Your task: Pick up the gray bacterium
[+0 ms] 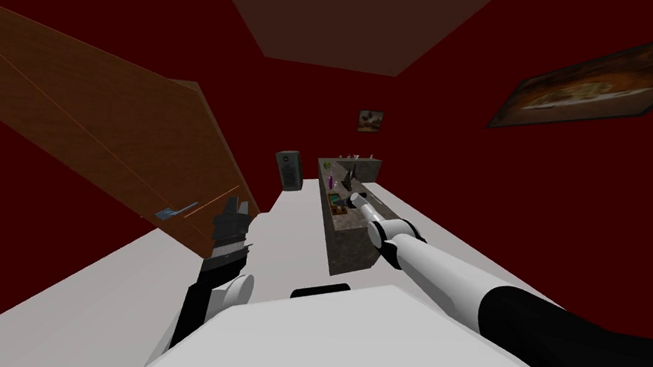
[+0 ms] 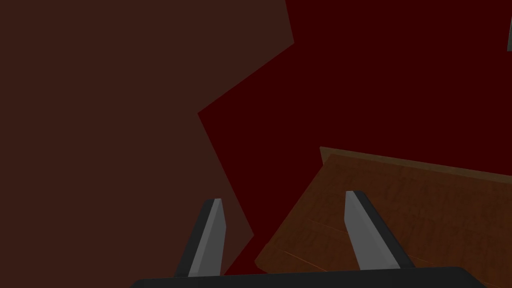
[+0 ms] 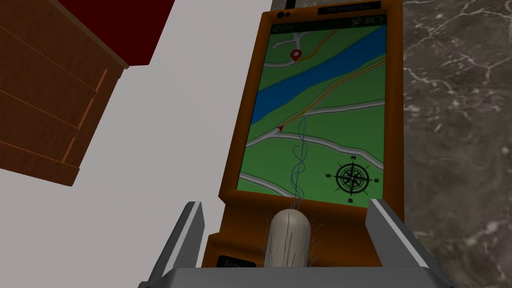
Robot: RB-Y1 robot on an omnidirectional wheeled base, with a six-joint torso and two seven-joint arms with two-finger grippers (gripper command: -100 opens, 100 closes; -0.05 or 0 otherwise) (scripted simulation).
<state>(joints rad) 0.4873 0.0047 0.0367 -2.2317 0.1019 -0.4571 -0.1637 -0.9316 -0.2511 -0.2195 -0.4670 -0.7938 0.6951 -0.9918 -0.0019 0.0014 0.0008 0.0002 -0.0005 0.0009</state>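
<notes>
While the left gripper (image 2: 282, 196) hangs open by the wooden cabinet (image 2: 400, 210), the right gripper (image 3: 285, 204) is open around the gray bacterium (image 3: 288, 237), which lies on the orange map gadget (image 3: 315, 115) on the dark stone counter (image 3: 455, 125).

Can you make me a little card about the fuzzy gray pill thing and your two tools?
thing: gray bacterium, capsule with thin hairs
where: over the lower end of the orange map device, on the dark marble counter
right tool: open, fingers either side of it, not touching
left tool: open, up by the wooden cabinet
picked up: not yet
</notes>
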